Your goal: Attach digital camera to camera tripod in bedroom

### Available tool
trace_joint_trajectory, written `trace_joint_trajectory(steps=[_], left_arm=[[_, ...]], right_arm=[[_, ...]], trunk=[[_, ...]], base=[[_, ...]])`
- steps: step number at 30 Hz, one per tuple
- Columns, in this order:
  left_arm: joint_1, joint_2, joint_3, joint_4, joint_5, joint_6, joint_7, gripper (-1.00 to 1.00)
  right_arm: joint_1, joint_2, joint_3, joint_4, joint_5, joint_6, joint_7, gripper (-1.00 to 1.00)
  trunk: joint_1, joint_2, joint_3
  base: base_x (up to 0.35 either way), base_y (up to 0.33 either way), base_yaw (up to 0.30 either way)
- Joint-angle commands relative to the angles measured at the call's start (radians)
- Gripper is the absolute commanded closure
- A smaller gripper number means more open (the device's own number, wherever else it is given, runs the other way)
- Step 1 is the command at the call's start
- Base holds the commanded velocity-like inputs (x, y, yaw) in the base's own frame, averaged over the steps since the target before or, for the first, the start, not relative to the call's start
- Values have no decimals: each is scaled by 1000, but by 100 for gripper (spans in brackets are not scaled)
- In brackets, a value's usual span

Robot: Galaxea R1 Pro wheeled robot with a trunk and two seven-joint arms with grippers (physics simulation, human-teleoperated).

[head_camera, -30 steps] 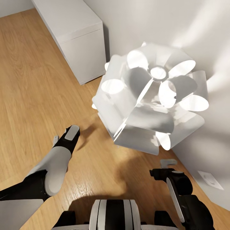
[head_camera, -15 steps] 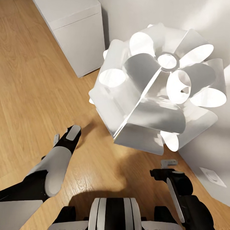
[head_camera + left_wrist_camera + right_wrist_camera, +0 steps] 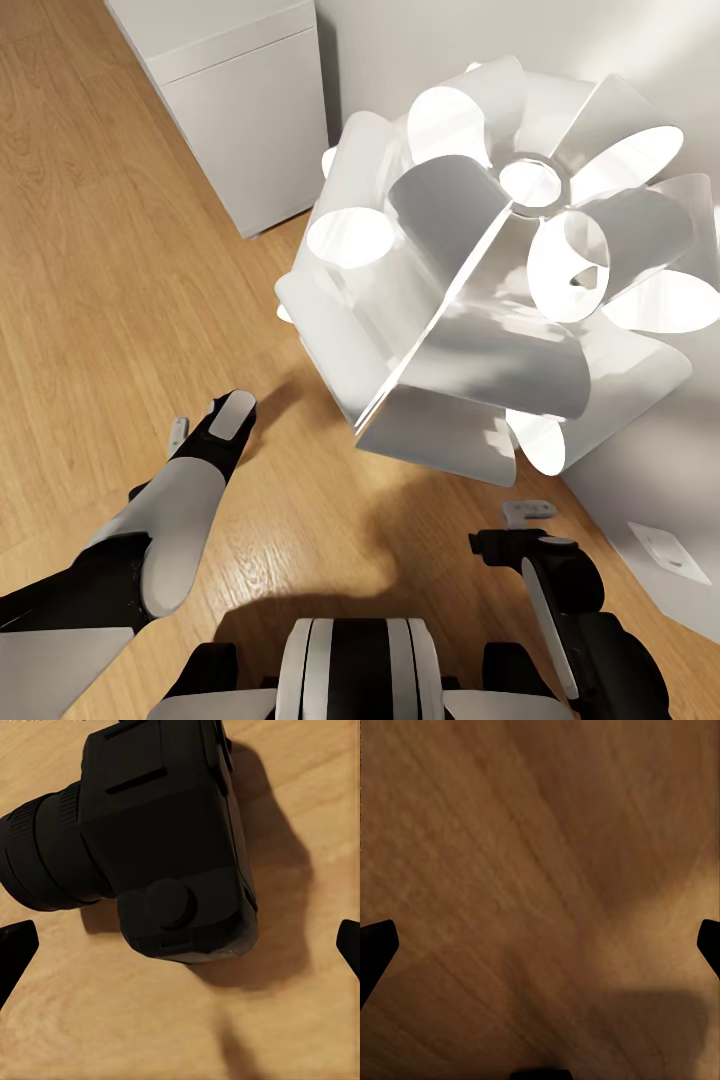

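left end effector [image 3: 180, 945] spread above camera [image 3: 150, 840] on floor [image 3: 90, 1035], likely lining up grasp; right end effector [image 3: 540, 945] spread, idle.

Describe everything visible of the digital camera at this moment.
The digital camera shows in the left wrist view: a black, matte, boxy body with a ribbed lens barrel sticking out to one side, a round knob and raised slots on the face toward the lens. It lies on the light wooden floor, casting a dark shadow beside it. The left gripper's jaws stand wide apart at the frame edges, touching nothing.
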Motion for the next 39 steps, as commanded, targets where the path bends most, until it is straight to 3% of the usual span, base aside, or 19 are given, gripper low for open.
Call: trace_joint_trajectory(steps=[1, 17, 26, 39], left_arm=[[0, -1, 3, -1, 1, -5, 0, -100], [-2, -1, 0, -1, 1, -4, -1, -100], [-2, 0, -1, -1, 1, -4, -3, -100], [-1, 0, -1, -1, 0, -4, -6, -100]], right_arm=[[0, 1, 0, -1, 5, 5, 1, -100], [2, 1, 1, -1, 5, 5, 1, -100], [4, 1, 1, -1, 5, 5, 1, -100], [4, 1, 1, -1, 5, 5, 1, -100]], trunk=[[0, 0, 0], [0, 0, 0], [4, -2, -34], [4, -2, -34]], base=[[0, 0, 0], [0, 0, 0], [0, 0, 0], [0, 0, 0]])
